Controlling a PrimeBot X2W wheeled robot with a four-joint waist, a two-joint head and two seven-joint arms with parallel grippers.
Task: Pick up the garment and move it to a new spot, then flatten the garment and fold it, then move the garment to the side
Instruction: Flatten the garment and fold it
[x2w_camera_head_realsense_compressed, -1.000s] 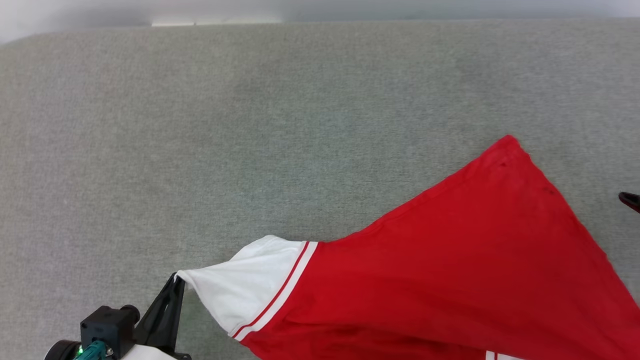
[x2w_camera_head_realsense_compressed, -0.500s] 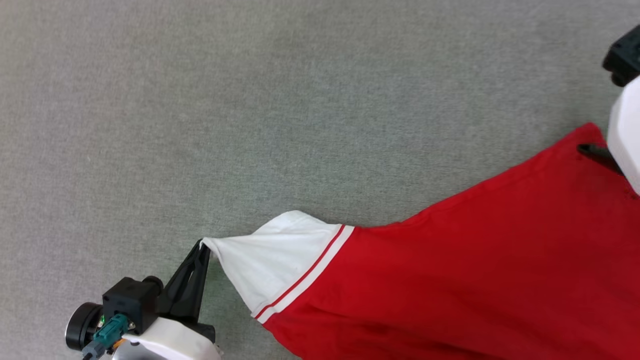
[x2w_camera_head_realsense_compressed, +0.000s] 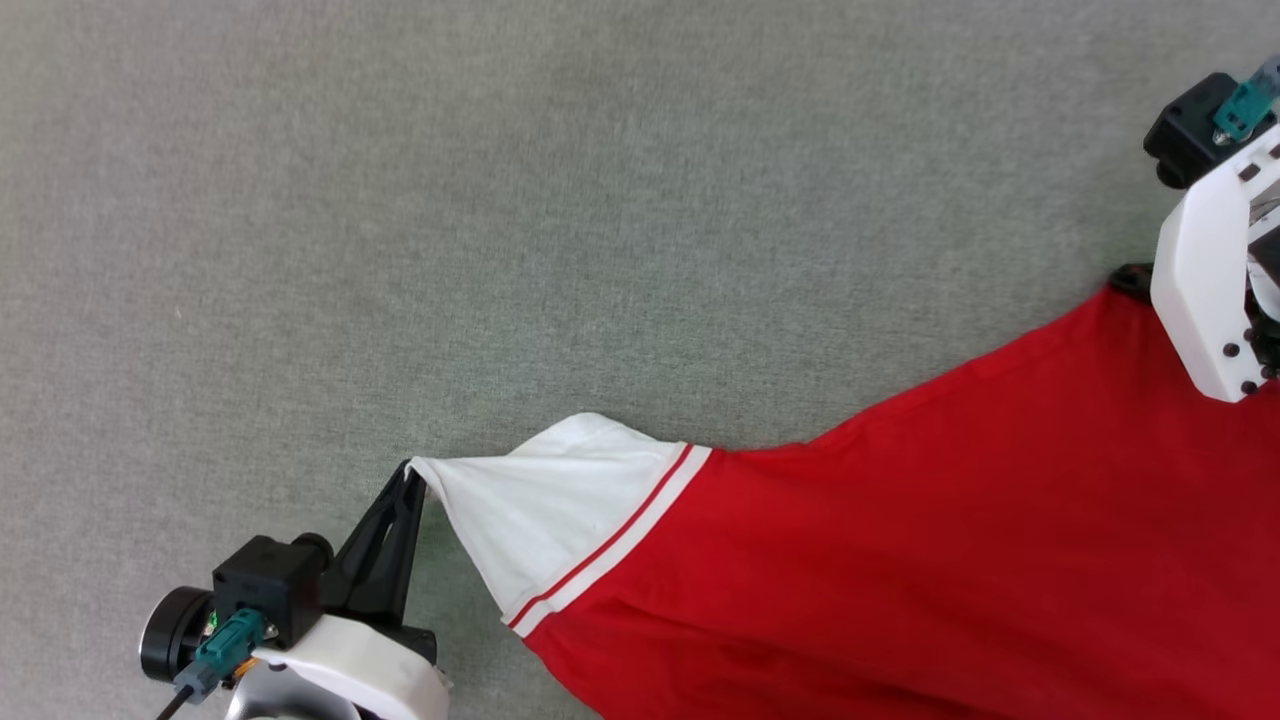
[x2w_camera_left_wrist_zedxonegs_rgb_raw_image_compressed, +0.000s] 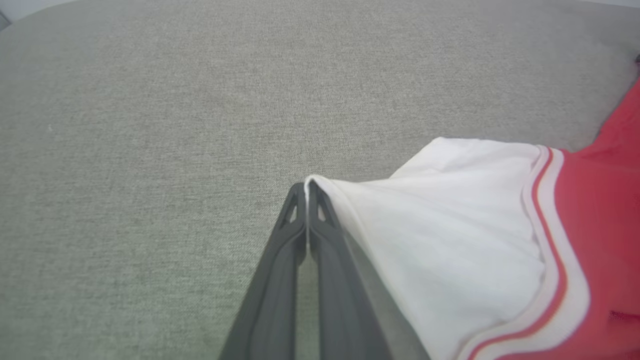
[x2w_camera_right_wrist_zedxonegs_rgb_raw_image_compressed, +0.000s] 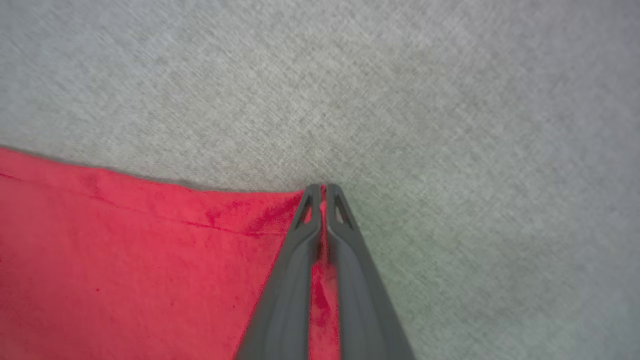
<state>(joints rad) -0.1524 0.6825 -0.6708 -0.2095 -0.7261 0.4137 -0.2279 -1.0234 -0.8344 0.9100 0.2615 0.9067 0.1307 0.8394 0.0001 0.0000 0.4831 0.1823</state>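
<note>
Two corners of the jersey (x2w_camera_head_realsense_compressed: 900, 540) are clamped tight: the white sleeve (x2w_camera_head_realsense_compressed: 540, 510) by the left tool (x2w_camera_head_realsense_compressed: 409, 474) — a red corner by the right tool (x2w_camera_right_wrist_zedxonegs_rgb_raw_image_compressed: 322, 188), far right.

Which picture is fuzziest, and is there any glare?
Right wrist view: soft, smeared; the garment and the grey surface lack crisp weave. Left wrist view: crisp around the left gripper, surface's far edge bowed. Head view: even light, no glare, faint shadow beside the white sleeve.
</note>
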